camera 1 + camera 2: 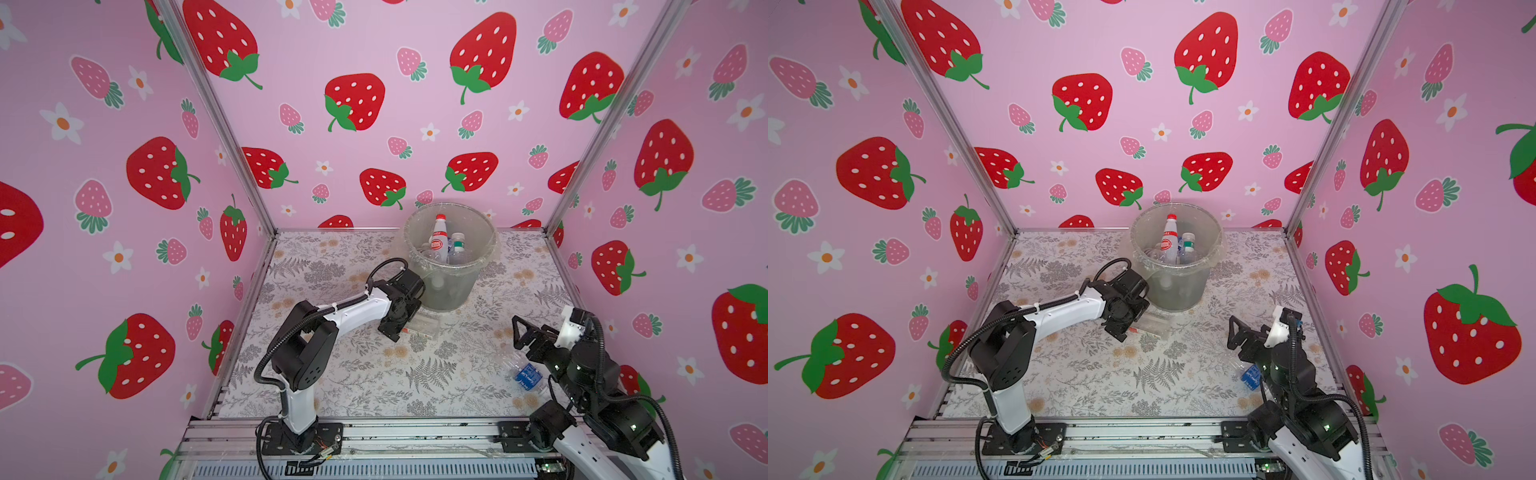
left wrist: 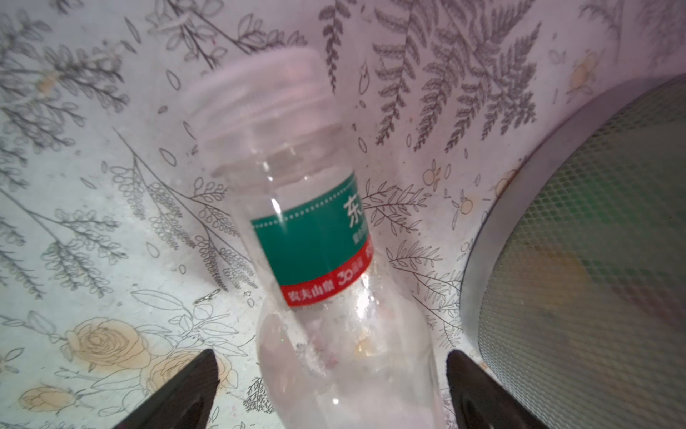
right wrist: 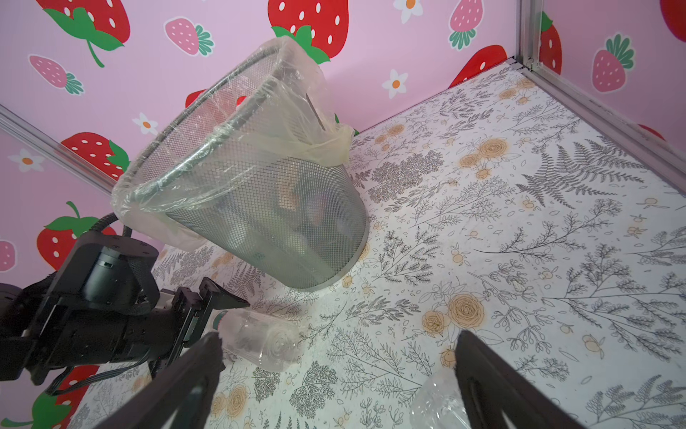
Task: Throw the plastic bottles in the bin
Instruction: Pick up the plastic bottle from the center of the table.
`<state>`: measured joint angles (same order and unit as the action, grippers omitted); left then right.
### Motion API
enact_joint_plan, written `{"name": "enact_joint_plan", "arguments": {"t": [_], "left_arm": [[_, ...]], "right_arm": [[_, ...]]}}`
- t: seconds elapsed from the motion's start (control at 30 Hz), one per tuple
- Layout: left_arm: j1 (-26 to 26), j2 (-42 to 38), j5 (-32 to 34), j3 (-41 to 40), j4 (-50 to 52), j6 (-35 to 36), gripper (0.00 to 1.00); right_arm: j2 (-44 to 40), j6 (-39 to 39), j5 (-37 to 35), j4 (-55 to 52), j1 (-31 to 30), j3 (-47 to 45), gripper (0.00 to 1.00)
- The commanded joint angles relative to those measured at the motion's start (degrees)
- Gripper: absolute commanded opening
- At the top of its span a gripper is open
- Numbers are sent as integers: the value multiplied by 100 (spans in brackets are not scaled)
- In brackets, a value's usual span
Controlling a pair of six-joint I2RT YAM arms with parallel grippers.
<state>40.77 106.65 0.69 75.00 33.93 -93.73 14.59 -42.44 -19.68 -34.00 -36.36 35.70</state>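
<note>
At the back of the table (image 1: 374, 382), a little right of the middle, the bin (image 1: 451, 291) stands upright, with its thin clear bag folded over the rim. Several bottles are inside it. The red-cap bottle (image 1: 439, 232), white in the body, reaches the highest, and the white-cap bottle (image 1: 458, 243) stands just beside it. The others down below I cannot tell apart through the bag.

Just in front of the bin's foot, the green-label bottle (image 2: 315, 237) lies on its side on the table. It is clear, with a red band under the green. The left gripper (image 2: 330, 356) is bent down over it. In the left wrist view its two fingers are apart, one on each side of the bottle's body, and a gap shows between each finger and the plastic, so it grips nothing. The bin's mesh wall (image 2: 594, 260) is close beside.

Near the front right corner, the blue-label bottle (image 1: 524, 374) lies on the table, also clear, partly hidden under the right arm. The right gripper (image 1: 516, 332) hangs above the table, turned toward the bin. Its fingers are spread wide and nothing is between them. From the right wrist view, the green-label bottle (image 3: 260, 341) shows at the left gripper's tips.
</note>
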Motion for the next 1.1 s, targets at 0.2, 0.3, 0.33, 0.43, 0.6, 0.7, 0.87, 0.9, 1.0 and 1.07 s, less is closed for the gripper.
{"name": "enact_joint_plan", "arguments": {"t": [0.2,0.3,0.33,0.43,0.6,0.7,0.87,0.9,1.0,1.07], "left_arm": [[18,310,-73,236,84,-408,90],[10,335,-78,217,61,-441,83],[10,339,-86,203,44,-453,80],[10,338,-69,194,9,-430,73],[3,289,-20,163,103,-388,70],[-16,231,-42,35,52,-396,68],[-65,55,-75,-287,-119,-405,66],[-75,11,-110,-386,-208,-424,66],[-105,-136,-242,-731,-569,-482,63],[-116,-230,-288,-929,-740,-524,62]], "right_arm": [[-43,-101,-132,-32,-3,-72,99],[-44,-97,-132,-37,-3,-68,99],[-47,-105,-132,-37,-3,-66,99],[-56,-118,-175,-54,-3,-59,99],[-65,-128,-211,-68,-3,-50,99],[-70,-142,-211,-82,-3,-42,99],[-77,-158,-210,-91,-3,-36,99],[-79,-158,-211,-94,-3,-36,99],[-77,-161,-221,-94,-3,-28,99],[-66,-162,-233,-107,-3,-24,99]]}}
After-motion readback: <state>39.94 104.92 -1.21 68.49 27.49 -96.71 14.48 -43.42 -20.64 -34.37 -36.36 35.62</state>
